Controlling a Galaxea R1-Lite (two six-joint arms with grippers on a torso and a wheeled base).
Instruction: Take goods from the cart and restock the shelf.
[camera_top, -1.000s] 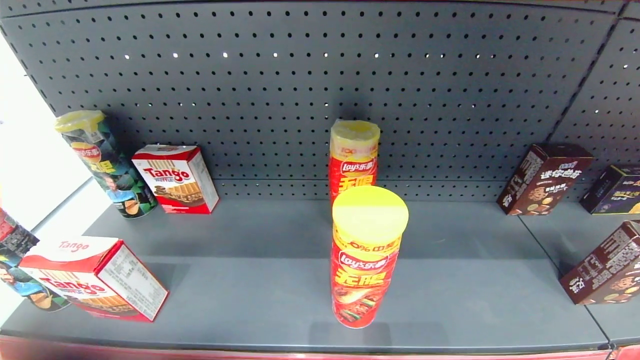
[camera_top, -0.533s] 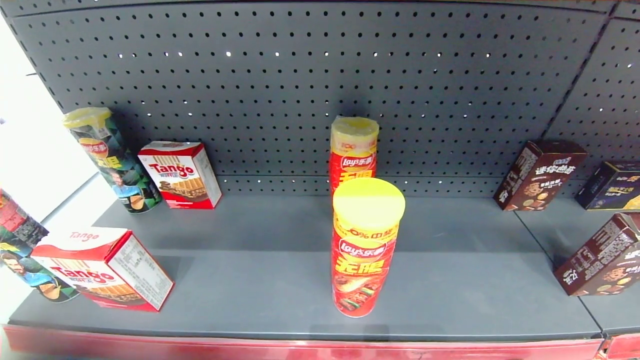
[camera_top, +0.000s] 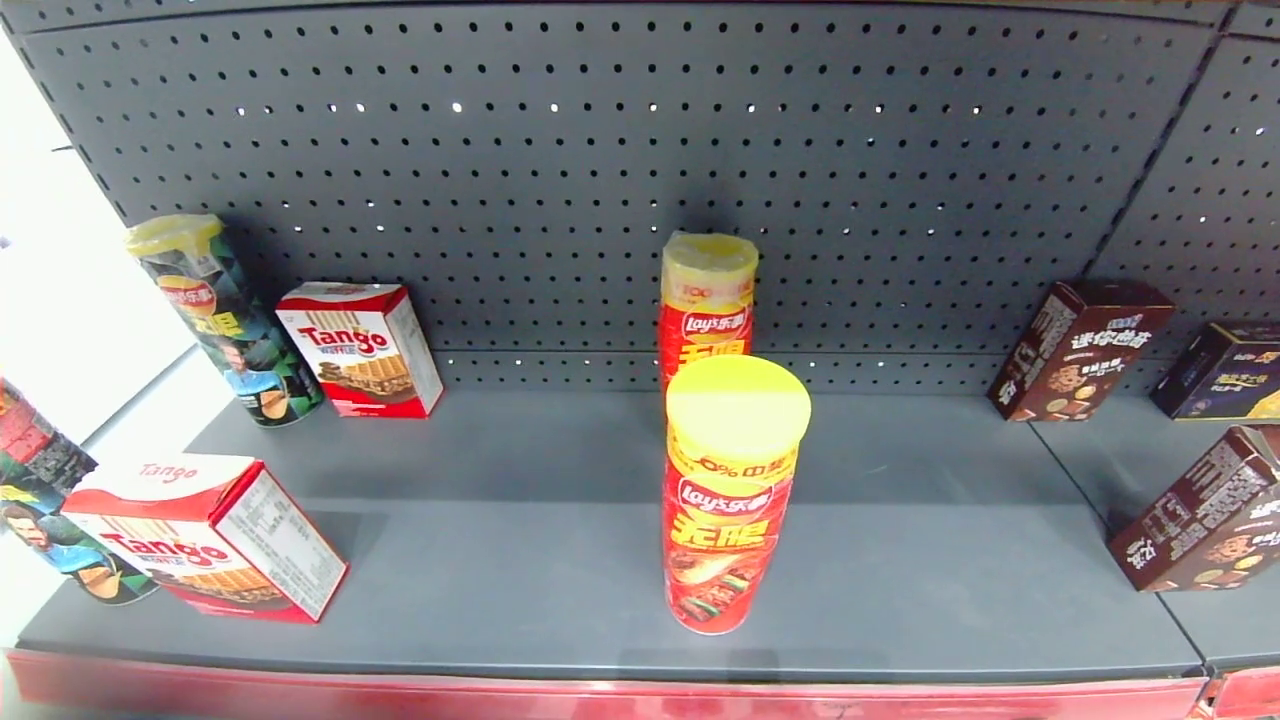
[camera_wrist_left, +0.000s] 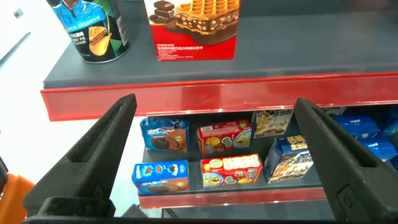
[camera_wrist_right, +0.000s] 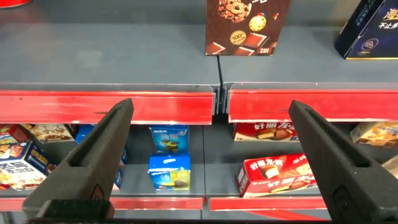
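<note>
On the grey shelf (camera_top: 500, 520) two red chip cans with yellow lids stand upright in the middle, one in front (camera_top: 735, 500) and one behind (camera_top: 706, 300). My left gripper (camera_wrist_left: 214, 106) is open and holds nothing; it hovers in front of the shelf's red front edge (camera_wrist_left: 249, 96), below a wafer box (camera_wrist_left: 193, 28) and a dark can (camera_wrist_left: 93, 28). My right gripper (camera_wrist_right: 211, 107) is open too, with nothing between its fingers. It faces the red edge (camera_wrist_right: 155, 106) below a brown cookie box (camera_wrist_right: 247, 25).
Two red-and-white wafer boxes (camera_top: 360, 350) (camera_top: 205, 545) and two dark cans (camera_top: 225, 320) (camera_top: 45, 520) stand at the left. Brown boxes (camera_top: 1085, 350) (camera_top: 1195, 520) and a dark blue box (camera_top: 1225, 372) stand at the right. A lower shelf holds several small snack boxes (camera_wrist_left: 224, 171).
The head camera shifted a little a second ago, so more of the shelf's red front edge shows. The goods on the shelf have not moved.
</note>
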